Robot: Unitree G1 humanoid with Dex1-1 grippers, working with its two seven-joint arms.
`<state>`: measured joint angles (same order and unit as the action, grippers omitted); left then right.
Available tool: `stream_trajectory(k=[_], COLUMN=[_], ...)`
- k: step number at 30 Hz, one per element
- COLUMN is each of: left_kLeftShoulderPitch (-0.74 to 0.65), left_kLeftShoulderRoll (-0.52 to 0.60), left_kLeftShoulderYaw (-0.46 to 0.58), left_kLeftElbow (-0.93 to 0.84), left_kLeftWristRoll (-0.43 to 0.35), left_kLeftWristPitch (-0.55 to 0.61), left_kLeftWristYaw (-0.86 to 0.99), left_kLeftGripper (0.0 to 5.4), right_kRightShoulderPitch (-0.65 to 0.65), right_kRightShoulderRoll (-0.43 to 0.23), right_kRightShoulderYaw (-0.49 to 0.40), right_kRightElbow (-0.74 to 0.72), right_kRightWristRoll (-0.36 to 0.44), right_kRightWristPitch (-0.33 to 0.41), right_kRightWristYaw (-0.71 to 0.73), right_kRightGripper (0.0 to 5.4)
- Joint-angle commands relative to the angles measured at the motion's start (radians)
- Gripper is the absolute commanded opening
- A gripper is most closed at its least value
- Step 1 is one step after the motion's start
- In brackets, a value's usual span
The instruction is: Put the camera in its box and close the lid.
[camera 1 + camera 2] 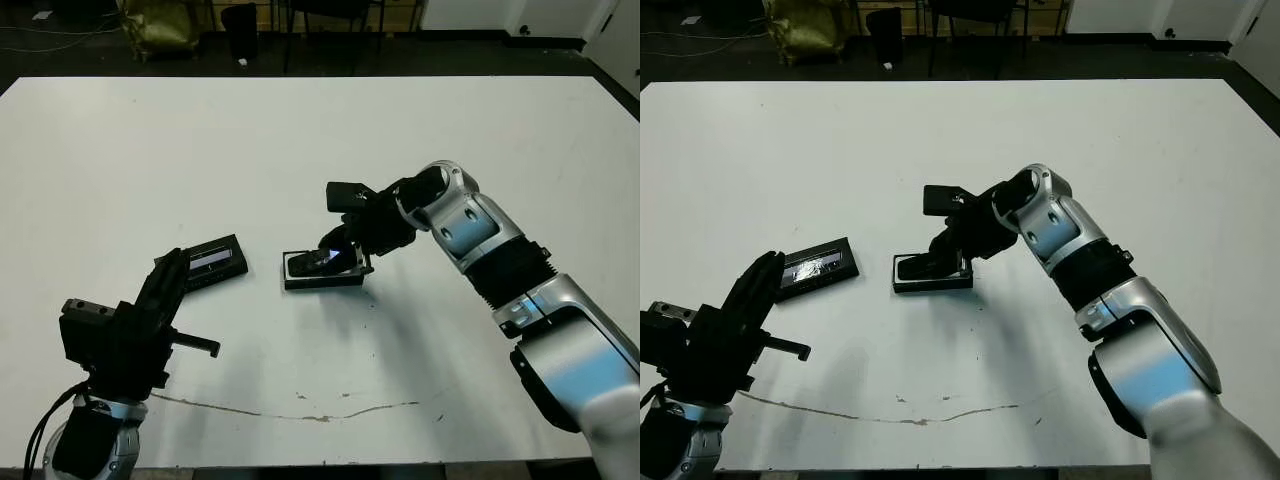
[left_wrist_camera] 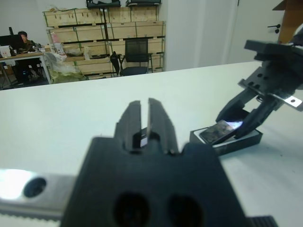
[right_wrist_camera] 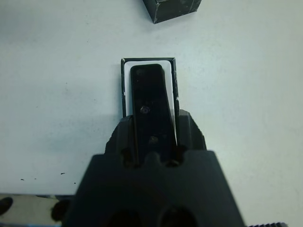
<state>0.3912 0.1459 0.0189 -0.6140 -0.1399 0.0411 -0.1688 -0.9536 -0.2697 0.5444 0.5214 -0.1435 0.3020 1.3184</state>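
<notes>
Camera (image 3: 150, 106) is a slim black bar with rounded ends and a couple of tiny screw-like dots on its face, pretty glossy too, since it throws a bright glare in the left wrist view. Right gripper (image 1: 345, 255) has it clamped between its two black fingers, one on each long side, and the bar sticks straight out ahead of them, tilted down so its far end sits over the white lining of the box (image 1: 322, 272). Can't tell if that far end is actually touching the lining or just above it.

Box is a shallow black tray, white inside, directly under and ahead of the right gripper's fingertips, on the white table (image 1: 320, 140). It's wider than the camera, so white shows along both sides of the bar.

Lid (image 1: 212, 262) is flat and black with a shiny silvery strip across it, lying flat on the table just past the left gripper (image 2: 144, 120), well apart from the box. Left gripper is pinched together with only a thin slit between the fingers, nothing in it, and it hangs above the table.
</notes>
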Motion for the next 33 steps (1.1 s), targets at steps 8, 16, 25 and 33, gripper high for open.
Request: stream_trajectory(k=[8, 16, 25, 33], left_kLeftShoulderPitch=[0.015, 0.015, 0.009, 0.007], left_kLeftShoulderRoll=[-0.003, 0.002, 0.006, 0.005], left_kLeftShoulderYaw=[-0.008, 0.001, 0.003, 0.004], left_kLeftElbow=[0.007, 0.000, -0.006, -0.002], left_kLeftWristRoll=[0.012, 0.011, 0.012, 0.010], left_kLeftWristPitch=[0.005, 0.022, 0.033, 0.025], left_kLeftWristYaw=[0.008, 0.011, 0.014, 0.007], left_kLeftGripper=[0.00, 0.00, 0.00, 0.00], right_kRightShoulderPitch=[0.050, 0.053, 0.052, 0.058], right_kRightShoulderRoll=[0.022, 0.030, 0.013, 0.007], right_kRightShoulderYaw=[0.035, 0.031, 0.036, 0.034], right_kRightElbow=[-0.034, -0.046, -0.056, -0.071], right_kRightWristRoll=[-0.014, -0.007, -0.038, -0.044], right_kRightWristPitch=[0.037, 0.078, 0.000, 0.006], right_kRightWristYaw=[-0.003, -0.020, -0.061, -0.069], right_kRightGripper=[0.62, 0.62, 2.50, 4.14])
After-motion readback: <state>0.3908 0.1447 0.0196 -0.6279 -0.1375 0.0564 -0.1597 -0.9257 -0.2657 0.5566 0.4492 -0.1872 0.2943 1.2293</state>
